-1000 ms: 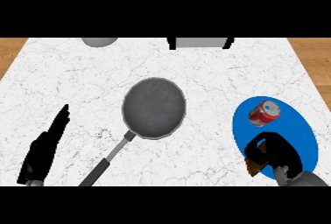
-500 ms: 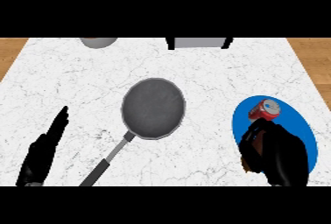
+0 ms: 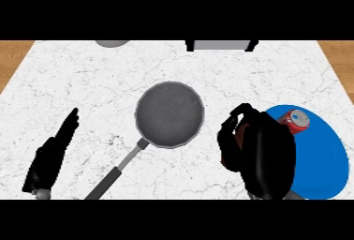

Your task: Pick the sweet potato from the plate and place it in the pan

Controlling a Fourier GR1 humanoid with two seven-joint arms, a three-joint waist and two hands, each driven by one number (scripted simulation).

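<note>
Our right hand (image 3: 262,154) curls round the sweet potato (image 3: 239,137), the pan (image 3: 169,114) just left of it, the blue plate (image 3: 333,157) at its right; our left hand (image 3: 52,157) rests, fingers straight.

My left hand (image 3: 50,157) lies at the near left, fingers straight and held together, pointing far and a little to the right. Its heel sits at the near edge, and it holds nothing. My right hand (image 3: 266,157) is right of centre with its back turned up toward my head, so I see mostly its dark bulk. Its fingers (image 3: 225,140) and thumb curl over on the left side. Between them a sliver of reddish brown shows, the sweet potato (image 3: 240,138), mostly hidden under my palm. The right wrist runs off the near edge.
</note>
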